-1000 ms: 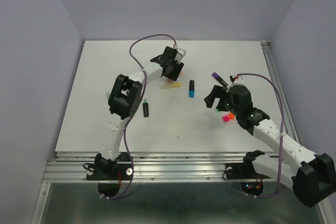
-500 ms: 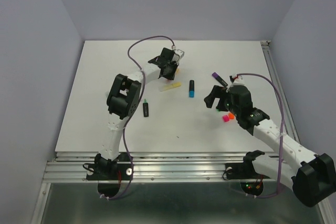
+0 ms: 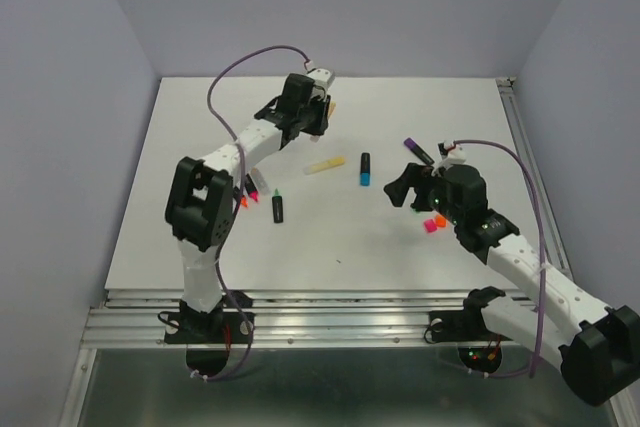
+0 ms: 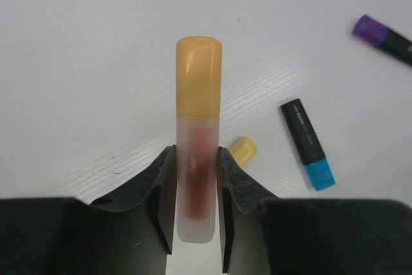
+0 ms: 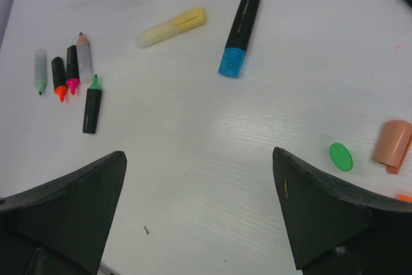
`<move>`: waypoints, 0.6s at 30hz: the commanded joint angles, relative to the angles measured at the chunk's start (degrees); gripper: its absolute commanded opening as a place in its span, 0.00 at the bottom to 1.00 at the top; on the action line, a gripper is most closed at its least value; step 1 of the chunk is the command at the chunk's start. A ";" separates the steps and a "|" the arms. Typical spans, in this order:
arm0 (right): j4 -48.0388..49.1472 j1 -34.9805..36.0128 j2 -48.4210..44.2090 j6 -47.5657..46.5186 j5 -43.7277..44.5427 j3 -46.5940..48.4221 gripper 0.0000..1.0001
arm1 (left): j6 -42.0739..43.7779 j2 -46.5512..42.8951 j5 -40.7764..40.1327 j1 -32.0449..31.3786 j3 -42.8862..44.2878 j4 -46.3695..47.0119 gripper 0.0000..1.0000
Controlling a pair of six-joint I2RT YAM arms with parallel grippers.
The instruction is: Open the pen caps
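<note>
Since the earlier frame the left arm [image 3: 250, 142] has risen almost straight up near the pale yellow marker [image 3: 325, 164], taking a frosted marker [image 4: 196, 201] with it. The right arm [image 3: 505, 247] has hardly shifted.

The left jaws are closed snugly on the lower barrel of the frosted marker, which is held off the surface. Its orange-yellow cap [image 4: 199, 75] stands clear beyond the fingertips and is on. The right jaws are spread as wide as they go and hold nothing, hovering over the surface near the loose caps.

We judge the task a little past halfway. A cluster of uncapped markers [image 5: 72, 69] lies near the left arm, with orange, pink and green tips bare. Loose caps lie on the right: a green cap [image 5: 340, 156] just beside a peach cap [image 5: 391, 146], and in the top view a pink cap [image 3: 428, 227] and an orange cap [image 3: 440, 219] close under the right arm.

Still to open are the held marker, the black marker with the blue cap [image 5: 231, 61] and the one with the purple cap [image 4: 369, 27]. The pale yellow marker looks whole, though we cannot tell for sure. The held cap likely needs the right jaws to come across and pull it.
</note>
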 commanded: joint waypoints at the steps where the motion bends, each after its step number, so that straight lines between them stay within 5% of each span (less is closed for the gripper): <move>1: 6.09 -0.21 -2.30 0.03 -5.74 -1.88 1.00 | -6.29 -16.32 4.02 -0.03 -13.17 12.59 0.00; 9: 12.16 -0.03 -2.21 10.56 -16.62 0.14 1.00 | -14.73 -42.61 -4.39 -11.35 -46.57 28.90 0.00; 18: 12.61 1.37 -2.39 16.03 -17.00 1.73 1.00 | -21.50 -51.77 -15.21 -26.57 -55.40 30.40 0.00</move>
